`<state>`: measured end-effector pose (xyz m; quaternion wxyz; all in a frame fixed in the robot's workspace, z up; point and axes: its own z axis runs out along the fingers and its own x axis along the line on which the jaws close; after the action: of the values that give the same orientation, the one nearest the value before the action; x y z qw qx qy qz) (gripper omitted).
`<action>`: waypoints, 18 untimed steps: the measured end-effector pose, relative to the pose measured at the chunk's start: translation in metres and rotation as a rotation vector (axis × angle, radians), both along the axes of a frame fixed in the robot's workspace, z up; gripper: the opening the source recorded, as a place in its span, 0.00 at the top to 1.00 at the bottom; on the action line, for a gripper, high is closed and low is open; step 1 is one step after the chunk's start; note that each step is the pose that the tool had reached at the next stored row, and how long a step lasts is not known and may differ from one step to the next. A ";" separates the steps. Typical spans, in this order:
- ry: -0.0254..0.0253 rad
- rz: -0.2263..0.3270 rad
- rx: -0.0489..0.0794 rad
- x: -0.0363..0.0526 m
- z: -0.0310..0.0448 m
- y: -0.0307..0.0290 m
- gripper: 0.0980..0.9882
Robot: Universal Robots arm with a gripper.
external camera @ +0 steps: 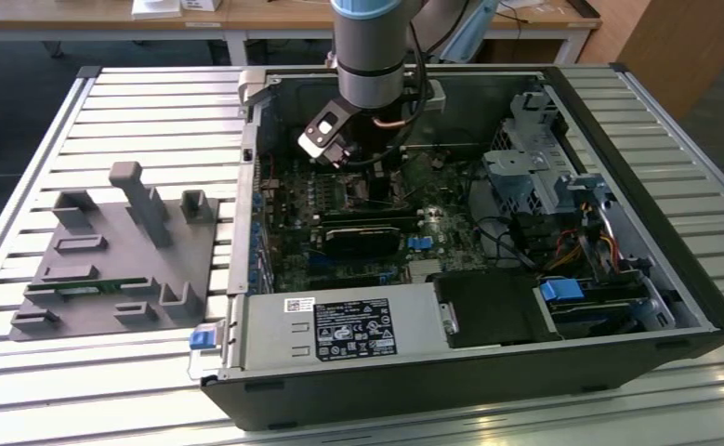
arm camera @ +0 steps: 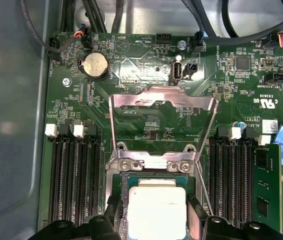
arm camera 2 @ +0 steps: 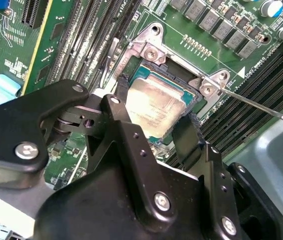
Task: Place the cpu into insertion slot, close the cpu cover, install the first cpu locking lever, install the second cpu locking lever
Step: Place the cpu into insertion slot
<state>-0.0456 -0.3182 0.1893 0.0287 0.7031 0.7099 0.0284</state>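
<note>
White-lettered motherboard (arm camera: pixel 241 85) holds cpu (arm camera: pixel 156 212) beneath tool (arm camera 2: pixel 154 107), cpu cover (arm camera: pixel 131 98) open.

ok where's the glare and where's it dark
first wrist view: the small square silvery-beige cpu glares near white, the thin silver cpu cover frame shines; second wrist view: patchy reflections on the cpu; exterior view: the grey slatted table gleams, the black case interior sits dark

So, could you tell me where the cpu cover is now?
In the first wrist view the cpu cover is swung open, hinged beside the cpu, between the memory slot banks.
</note>
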 end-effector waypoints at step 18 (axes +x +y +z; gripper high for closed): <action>0.0000 -0.003 0.000 -0.0001 0.0031 0.0007 0.42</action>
<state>-0.0456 -0.3174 0.1924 0.0288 0.7043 0.7088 0.0283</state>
